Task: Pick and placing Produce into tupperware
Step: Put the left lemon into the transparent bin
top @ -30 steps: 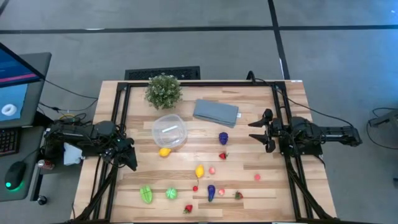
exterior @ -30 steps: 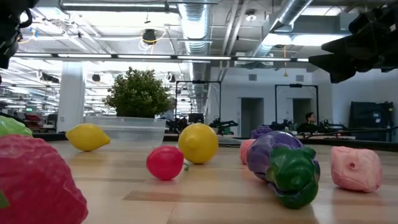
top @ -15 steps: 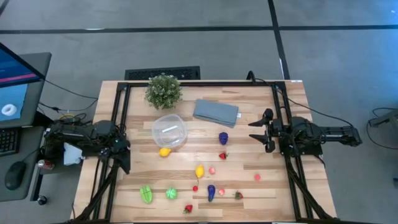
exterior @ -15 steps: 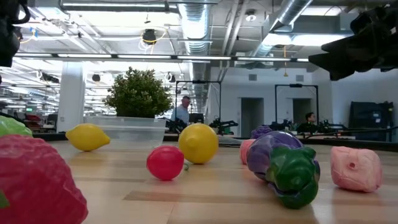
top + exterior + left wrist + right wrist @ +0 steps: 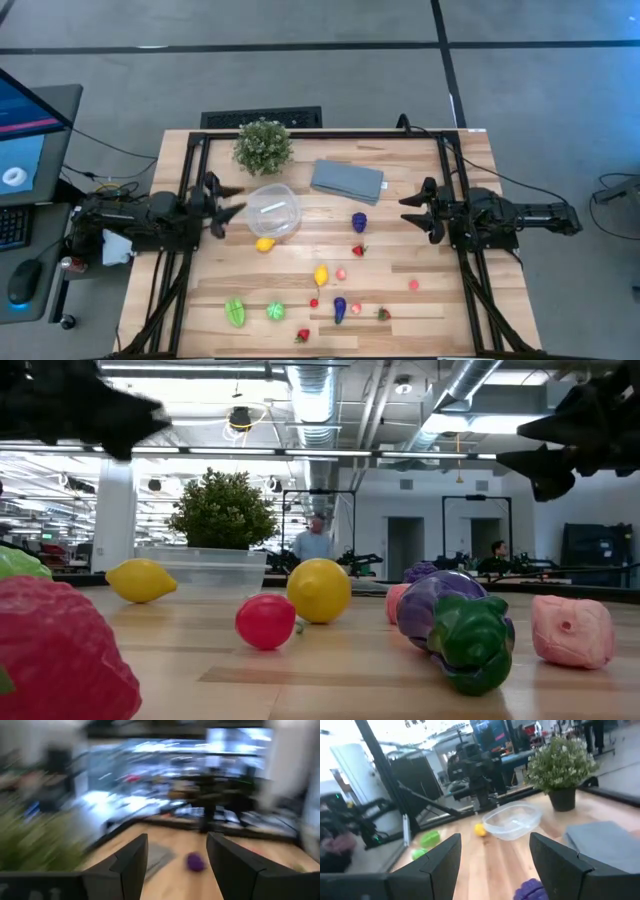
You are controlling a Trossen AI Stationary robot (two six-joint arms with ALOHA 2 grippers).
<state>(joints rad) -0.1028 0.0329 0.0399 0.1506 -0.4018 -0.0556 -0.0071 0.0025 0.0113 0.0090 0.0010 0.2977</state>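
Left hand (image 5: 224,202) hovers at the surface's (image 5: 430,290) left edge, fingers spread, empty, pointing at the tupperware (image 5: 272,211). Right hand (image 5: 417,211) sits at the right edge, fingers also spread, nothing between them.

Tupperware is left of centre, toward the far edge, empty except for a white label or glare. Potted plant (image 5: 263,146) stands just behind it at the far edge; folded grey-blue cloth (image 5: 347,179) lies to its right.

All produce is on the surface, none in the tupperware:
- lemon (image 5: 264,243) touching or just beside the tupperware's near rim
- purple piece (image 5: 359,221) and strawberry (image 5: 358,250) near centre
- second lemon (image 5: 321,275) with a pink piece (image 5: 341,273) beside it
- pink piece (image 5: 414,285) toward the right edge
- two green pieces (image 5: 235,312) near the near-left corner
- eggplant (image 5: 340,309) and small red pieces along the near edge
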